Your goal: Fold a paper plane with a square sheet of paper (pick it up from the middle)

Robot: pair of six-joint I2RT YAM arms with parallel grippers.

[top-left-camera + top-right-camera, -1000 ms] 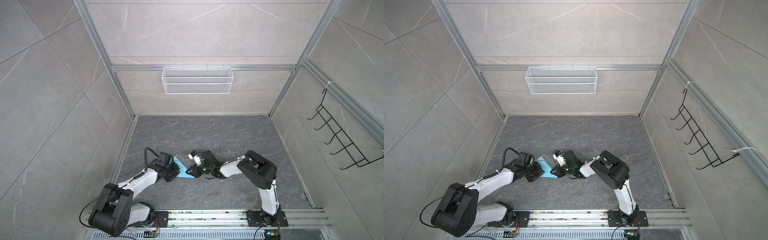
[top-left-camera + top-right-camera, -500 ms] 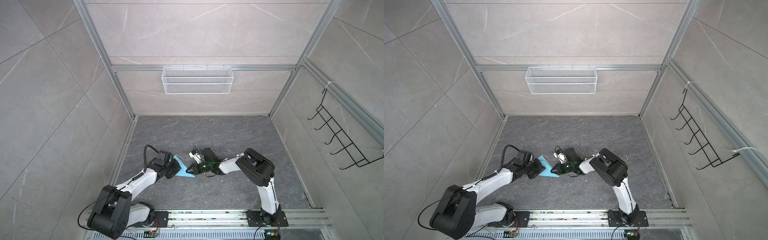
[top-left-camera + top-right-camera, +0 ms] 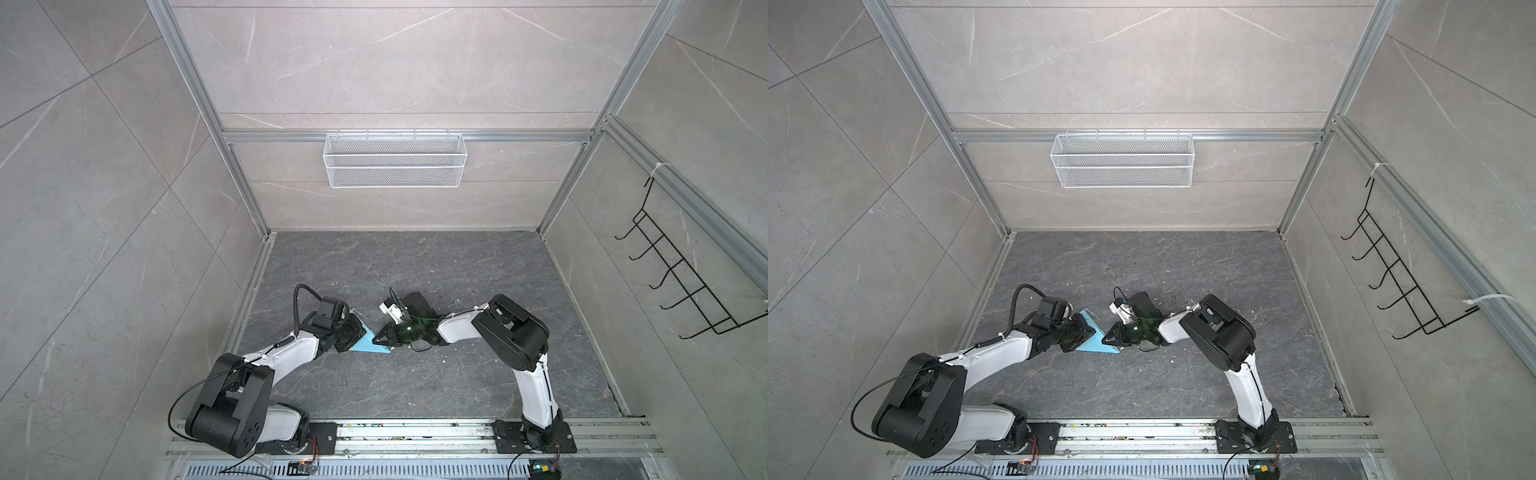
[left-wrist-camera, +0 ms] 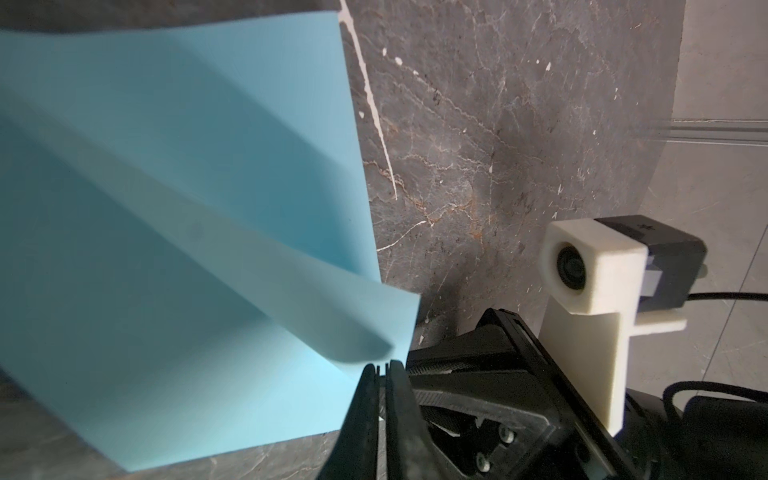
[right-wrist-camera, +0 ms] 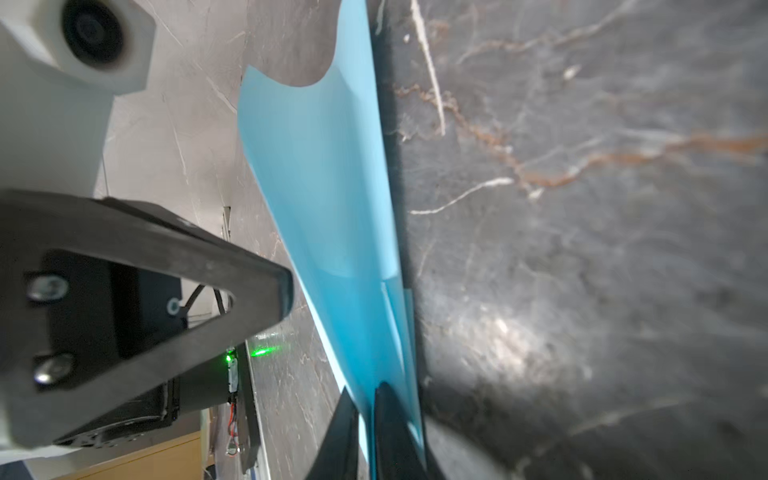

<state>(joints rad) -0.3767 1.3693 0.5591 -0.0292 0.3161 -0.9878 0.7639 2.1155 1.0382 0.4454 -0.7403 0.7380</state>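
Bridging left tool (image 5: 286, 286) and right tool (image 4: 380, 370), pinched paper (image 4: 166, 208).

The square sheet of paper (image 4: 166, 208) is thin light-blue stock, matt and smooth, with no sheen. The tabletop (image 3: 415, 270) looks like dark veined stone with a soft shine. My right gripper (image 4: 380, 368) is matt black plastic, faintly ridged, and its camera mount (image 4: 582, 266) is chalky white plastic. My left arm's shell (image 3: 291, 357) is glossy white plastic. The walls (image 3: 374, 62) look like smooth pale tile, the frame rails (image 3: 395, 136) like brushed metal, and the basket (image 3: 395, 166) like white-coated wire mesh.
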